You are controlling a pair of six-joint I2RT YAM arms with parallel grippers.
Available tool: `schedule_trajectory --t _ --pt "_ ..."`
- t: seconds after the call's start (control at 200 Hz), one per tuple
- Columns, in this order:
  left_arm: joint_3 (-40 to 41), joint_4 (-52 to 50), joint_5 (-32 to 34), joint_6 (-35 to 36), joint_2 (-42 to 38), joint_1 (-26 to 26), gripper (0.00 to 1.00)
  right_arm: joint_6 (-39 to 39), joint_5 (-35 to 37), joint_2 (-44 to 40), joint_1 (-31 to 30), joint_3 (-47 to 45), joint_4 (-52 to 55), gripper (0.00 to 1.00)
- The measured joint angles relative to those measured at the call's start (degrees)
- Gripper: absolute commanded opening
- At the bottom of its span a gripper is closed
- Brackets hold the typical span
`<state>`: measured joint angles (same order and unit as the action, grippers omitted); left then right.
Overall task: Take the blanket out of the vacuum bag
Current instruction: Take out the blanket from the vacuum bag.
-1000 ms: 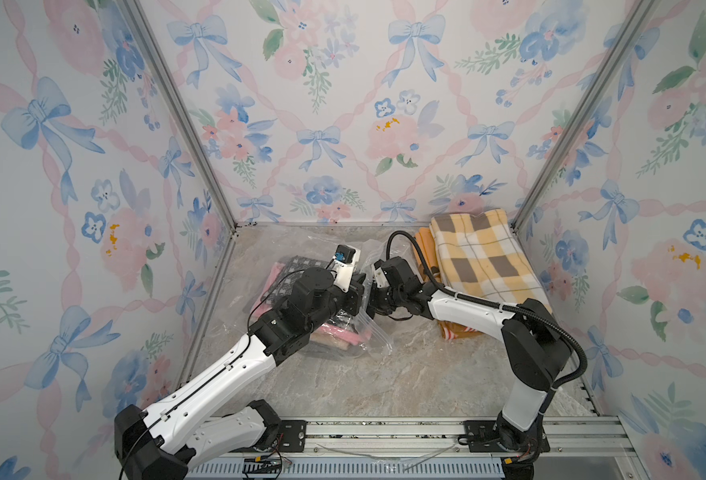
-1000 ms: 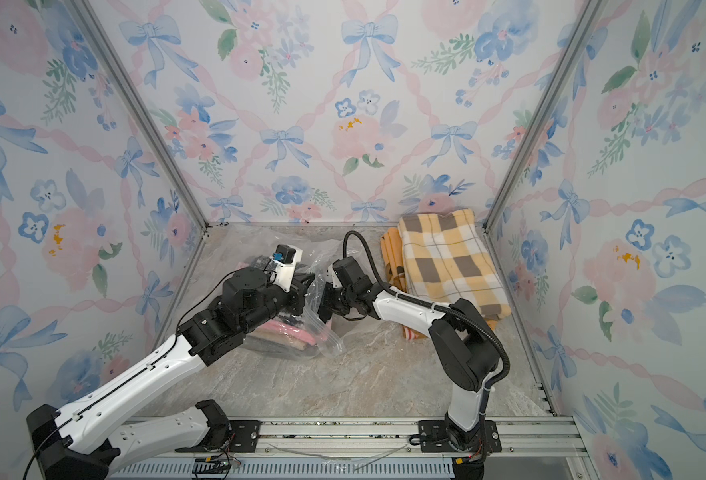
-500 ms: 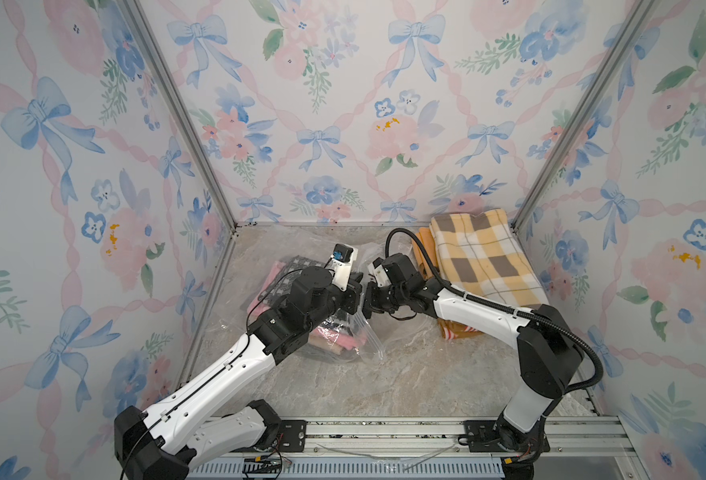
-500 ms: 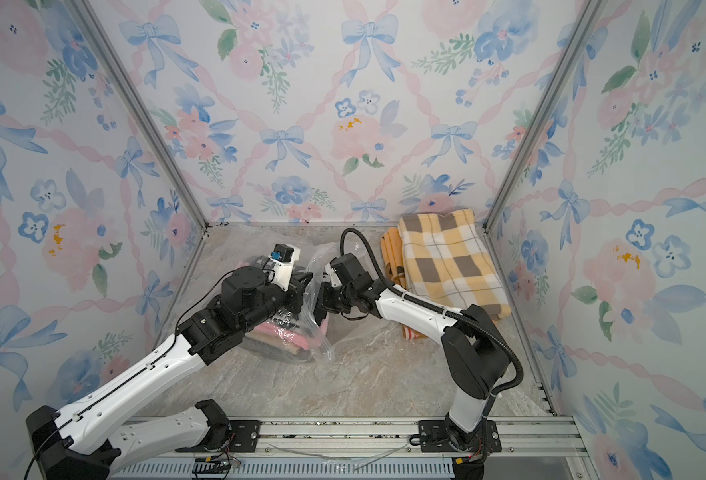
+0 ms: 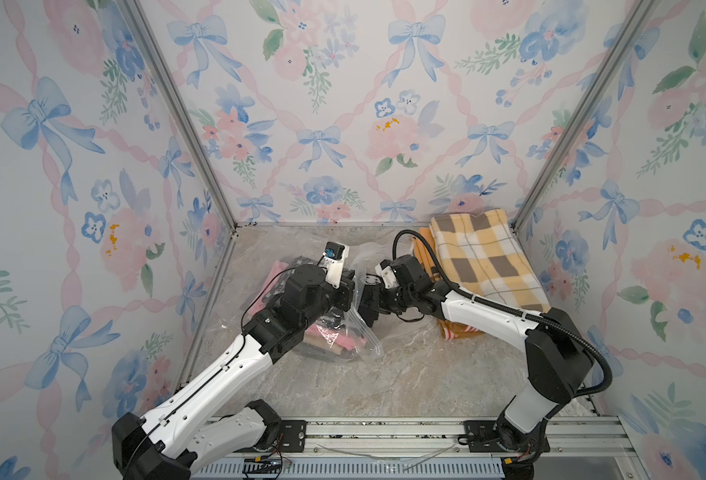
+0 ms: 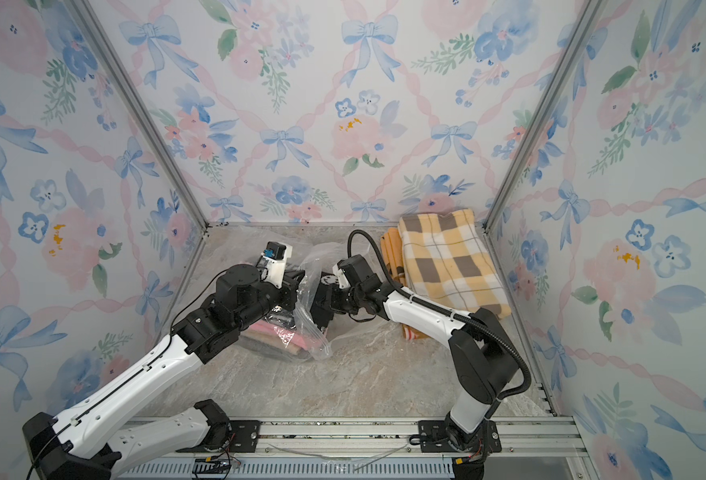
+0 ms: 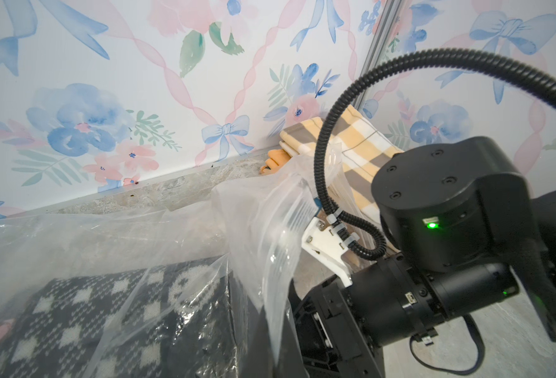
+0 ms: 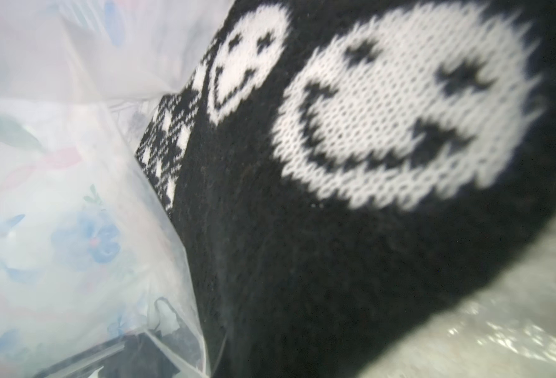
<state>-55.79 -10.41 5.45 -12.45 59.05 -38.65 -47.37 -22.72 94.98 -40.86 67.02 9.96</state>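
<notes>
The clear vacuum bag (image 5: 357,345) lies left of the table's middle, in both top views. A black-and-white knit blanket (image 7: 74,311) with smiley faces lies in it on top of a pink one (image 5: 330,336). My left gripper (image 5: 350,291) is shut on the bag's upper edge and holds a taut plastic flap (image 7: 270,248) up. My right gripper (image 5: 367,309) reaches into the bag's mouth from the right. Its fingers are hidden by the plastic. The knit blanket (image 8: 368,163) fills the right wrist view, pressed close, and the gripper is shut on it.
A yellow-and-grey plaid blanket (image 5: 484,257) lies folded on orange striped cloth (image 5: 453,332) in the far right corner. Flowered walls close off the left, back and right. A metal rail (image 5: 384,432) with both arm bases runs along the front edge.
My right gripper has gone from open to shut and has moved only a little. The plastic has bunched up around it. The left arm has hardly moved.
</notes>
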Motion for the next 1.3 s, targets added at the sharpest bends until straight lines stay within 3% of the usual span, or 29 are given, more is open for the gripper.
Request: schedule_trajectory --t 0.33,1.3 --pt "0.0 1.57 -0.87 0.02 1.07 0.0 0.0 -0.13 1.27 -12.33 2.99 -1.33 2.78 0.0" --pt "0.94 2.64 -0.85 -0.2 2.1 0.0 0.0 -3.26 5.55 -26.51 3.8 -10.51 8.11 0.0"
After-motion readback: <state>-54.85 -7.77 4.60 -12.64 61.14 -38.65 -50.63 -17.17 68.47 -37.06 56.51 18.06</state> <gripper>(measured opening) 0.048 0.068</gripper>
